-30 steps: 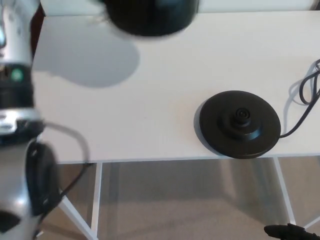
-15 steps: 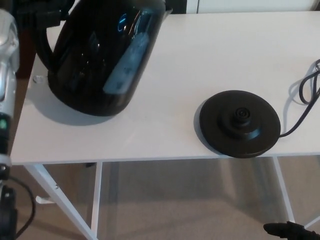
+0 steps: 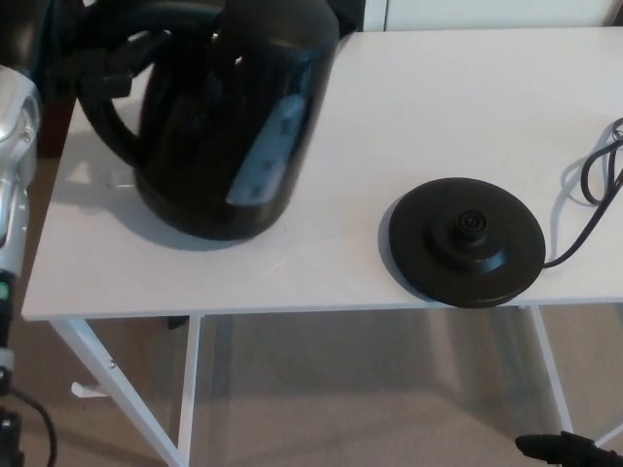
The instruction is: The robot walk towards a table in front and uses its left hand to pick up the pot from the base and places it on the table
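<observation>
Left hand (image 3: pixel 102 53): black fingers (image 3: pixel 122 47) wrapped shut round top of kettle handle (image 3: pixel 105 126), dark on dark. Silver left forearm (image 3: pixel 15 165) along picture's left edge. One black electric kettle (image 3: pixel 234 107), leaning slightly, bottom at left part of white table (image 3: pixel 438 107), tight shadow under it; cannot tell if full weight rests. One round black base (image 3: pixel 467 240) near front edge, well apart from kettle, bare on top. One black cord (image 3: pixel 594 185) runs from base to right edge. Right hand (image 3: pixel 569 449): only dark tip shows bottom right, below table level; cannot tell its grip.

Soft overhead light, slight blur
</observation>
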### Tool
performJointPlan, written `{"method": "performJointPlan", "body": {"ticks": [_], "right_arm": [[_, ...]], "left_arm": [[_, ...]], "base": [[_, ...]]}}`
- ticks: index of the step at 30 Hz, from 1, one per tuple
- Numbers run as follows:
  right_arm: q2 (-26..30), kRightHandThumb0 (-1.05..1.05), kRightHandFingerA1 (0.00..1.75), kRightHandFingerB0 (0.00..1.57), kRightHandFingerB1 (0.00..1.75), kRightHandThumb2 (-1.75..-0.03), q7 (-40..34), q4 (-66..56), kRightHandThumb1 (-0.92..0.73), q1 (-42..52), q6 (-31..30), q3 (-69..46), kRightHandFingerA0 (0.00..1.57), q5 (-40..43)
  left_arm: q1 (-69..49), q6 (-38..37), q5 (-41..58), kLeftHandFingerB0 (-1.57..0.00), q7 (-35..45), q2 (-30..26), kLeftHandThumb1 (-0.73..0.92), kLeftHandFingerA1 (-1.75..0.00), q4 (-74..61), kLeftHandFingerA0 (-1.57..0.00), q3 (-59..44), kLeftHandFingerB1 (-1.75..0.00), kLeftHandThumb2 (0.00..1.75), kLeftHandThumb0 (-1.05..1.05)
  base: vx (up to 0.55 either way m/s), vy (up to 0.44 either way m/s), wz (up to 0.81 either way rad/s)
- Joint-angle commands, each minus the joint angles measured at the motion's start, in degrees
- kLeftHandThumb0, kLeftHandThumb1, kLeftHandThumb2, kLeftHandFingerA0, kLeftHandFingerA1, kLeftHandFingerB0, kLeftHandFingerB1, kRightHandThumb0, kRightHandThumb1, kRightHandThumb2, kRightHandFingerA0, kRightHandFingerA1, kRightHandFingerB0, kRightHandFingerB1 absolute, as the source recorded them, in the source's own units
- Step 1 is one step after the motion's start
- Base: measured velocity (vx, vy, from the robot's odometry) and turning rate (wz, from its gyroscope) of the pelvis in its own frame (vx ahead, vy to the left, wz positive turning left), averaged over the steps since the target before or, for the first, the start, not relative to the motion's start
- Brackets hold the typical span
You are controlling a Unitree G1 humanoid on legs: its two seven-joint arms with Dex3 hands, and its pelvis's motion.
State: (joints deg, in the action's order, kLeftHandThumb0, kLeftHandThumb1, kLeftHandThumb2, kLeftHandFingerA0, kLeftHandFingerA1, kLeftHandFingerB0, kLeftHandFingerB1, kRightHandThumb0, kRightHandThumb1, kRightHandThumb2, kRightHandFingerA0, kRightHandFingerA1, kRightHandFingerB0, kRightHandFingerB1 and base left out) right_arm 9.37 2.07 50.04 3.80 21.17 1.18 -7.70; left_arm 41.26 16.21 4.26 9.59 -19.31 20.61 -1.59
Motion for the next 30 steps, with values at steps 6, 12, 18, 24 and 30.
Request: {"method": "performJointPlan", "body": {"ticks": [6,12,18,24,30], "right_arm": [[1.32,-0.22,0.50,0.59,0.45,-0.59,-0.01,0.60,-0.65,-0.06,0.16,-0.57,0.77,0.32],[1.09,-0.22,0.51,0.60,0.45,-0.58,-0.20,0.38,-0.64,0.12,-0.52,-0.58,0.78,0.35],[1.29,-0.22,0.51,0.59,0.45,-0.58,0.17,1.10,-0.63,-0.53,-0.39,-0.58,0.77,0.39],[1.75,-0.21,0.51,0.59,0.45,-0.58,0.29,0.79,-0.62,-0.27,-0.14,-0.08,0.77,-0.26],[2.40,-0.23,0.50,0.58,0.44,-0.58,0.92,0.57,-0.61,-0.47,-0.88,-0.06,0.77,-0.29]], "left_arm": [[2.57,5.06,-0.44,0.00,28.18,-10.83,0.39,-0.03,0.47,0.00,11.02,0.00,0.75,-0.64],[2.27,0.86,-1.87,0.00,31.08,-13.20,0.47,0.00,0.29,0.00,14.66,0.00,0.56,-0.72],[4.10,2.78,0.51,0.00,34.10,-14.30,0.49,0.00,1.00,0.00,15.23,0.00,0.56,-0.76],[4.75,10.72,10.70,0.00,39.30,-15.43,0.52,0.00,-0.16,0.00,8.00,0.00,0.57,-0.89],[3.97,15.28,19.11,0.00,42.85,-19.05,0.55,0.00,-7.02,0.00,-1.66,0.00,0.57,-0.85]], "base": [[0.00,0.000,0.00],[0.00,0.000,0.00],[0.00,0.000,0.00],[0.00,0.000,0.00],[0.00,0.000,0.00]]}}
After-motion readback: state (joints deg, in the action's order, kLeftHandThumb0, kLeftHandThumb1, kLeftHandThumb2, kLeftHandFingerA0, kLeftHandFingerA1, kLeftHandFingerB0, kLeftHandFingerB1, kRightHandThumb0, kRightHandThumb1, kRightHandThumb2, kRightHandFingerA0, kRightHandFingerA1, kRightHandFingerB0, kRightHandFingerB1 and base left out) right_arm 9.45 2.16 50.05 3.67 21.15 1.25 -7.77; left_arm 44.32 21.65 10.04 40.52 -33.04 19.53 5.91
